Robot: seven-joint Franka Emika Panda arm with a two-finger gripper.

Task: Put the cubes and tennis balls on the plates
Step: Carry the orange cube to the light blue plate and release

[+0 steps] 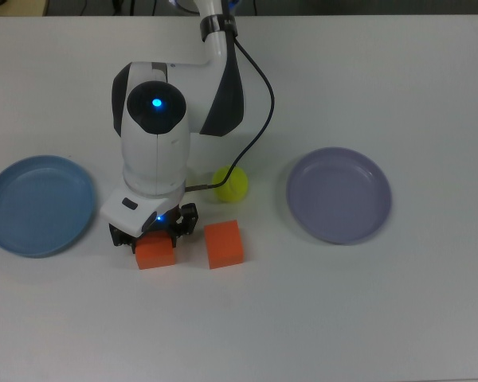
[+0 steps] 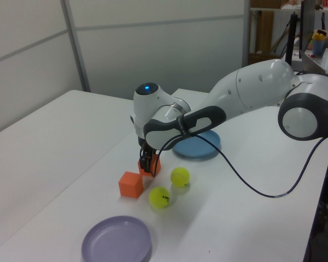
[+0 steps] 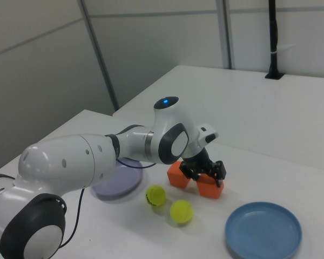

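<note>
Panda arm's jaws [image 1: 154, 236] straddle an orange cube [image 1: 156, 253] on the white bench [image 1: 382, 318].
Top view: jaws part-open around the cube, between the blue plate [image 1: 38, 204] and the second cube [image 1: 224, 243]; one tennis ball [image 1: 232, 184] shows, the lavender plate [image 1: 338, 195] at the top view's right. Left view: both balls [image 2: 180, 177] [image 2: 159, 197] lie beside the cubes. Right view: fingers [image 3: 222, 172] flank the cube; whether they touch it, cannot tell.

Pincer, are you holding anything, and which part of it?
The pincer is down around one orange cube, a finger on each of two opposite sides. The cube sits on the table, and whether it is squeezed yet cannot be told.
</note>
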